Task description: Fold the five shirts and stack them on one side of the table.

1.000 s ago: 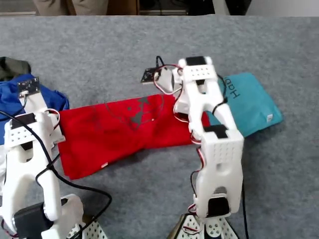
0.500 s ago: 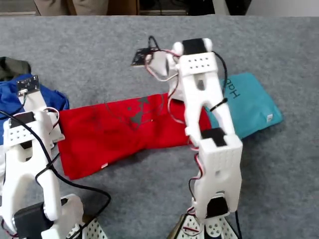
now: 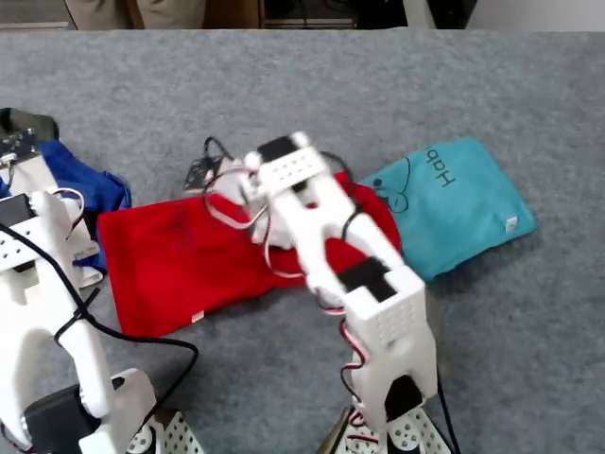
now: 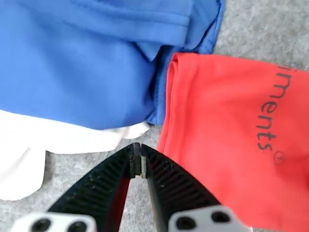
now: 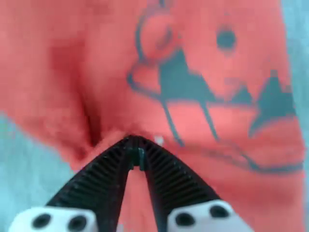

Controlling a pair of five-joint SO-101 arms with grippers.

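**A:** From above, what lies on the table?

**B:** A grey felt-like table cover (image 3: 284,85). Across its middle is a red shirt (image 3: 170,255) of soft knit, folded into a long band. Touching its right end is a teal shirt (image 3: 463,203), folded into a neat rectangle with dark lettering on top. At the left end sits a loosely heaped blue shirt (image 3: 90,184), with a dark green cloth (image 3: 19,123) behind it at the table's edge.

**A:** And the arms?

**B:** The white right arm (image 3: 321,236) leans over the middle of the red shirt, its wrist low over the fabric. The white left arm (image 3: 38,284) stands at the left edge, beside the blue shirt.

**A:** What does the left wrist camera give?

**B:** The left gripper (image 4: 136,162) has its black ribbed fingers pressed tip to tip with nothing between them, above the grey cover. Just beyond the tips a white cloth (image 4: 58,137) lies tucked under the blue shirt. Beside them is the red shirt's folded end, with dark lettering on it, touching the blue one.

**A:** The right wrist camera?

**B:** The right gripper (image 5: 136,152) is down on the red shirt. Its fingers are closed at the tips with nothing between them, sliding over the fabric, which puckers into a crease right there. The shirt's dark print spreads just beyond the tips.
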